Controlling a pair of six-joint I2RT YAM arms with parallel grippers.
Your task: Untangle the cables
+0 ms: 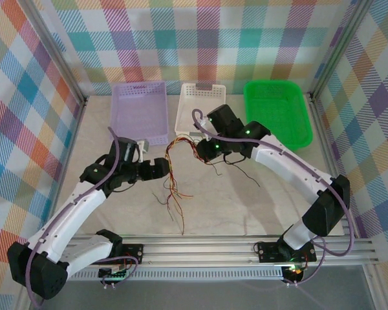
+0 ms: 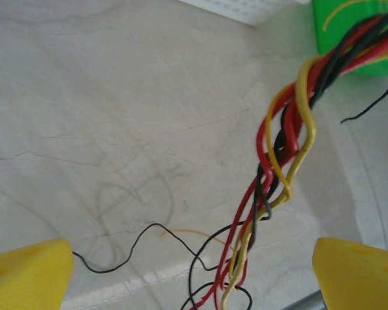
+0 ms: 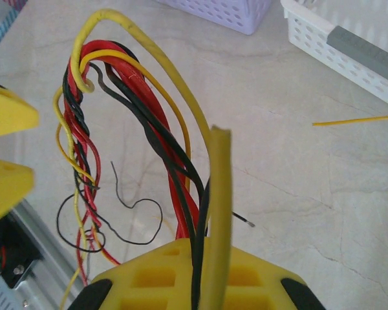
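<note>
The right end effector (image 3: 204,271) is clamped on one end of the cables (image 1: 173,169), lifting the twisted bundle above the worktop (image 1: 246,206). The left end effector (image 1: 160,169) gapes wide, facing the twist. The next move probably calls for pinching one strand and drawing it free.

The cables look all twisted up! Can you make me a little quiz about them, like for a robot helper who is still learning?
1. True or false: the right arm's fingers are shut on the cables.
2. What colour is the middle basket at the back of the table? A purple, B white, C green.
3. Fill in the gap: the left arm's fingers stand ___, one on each side of the twisted cables.
Key: 1 true; 2 B; 3 open.
</note>
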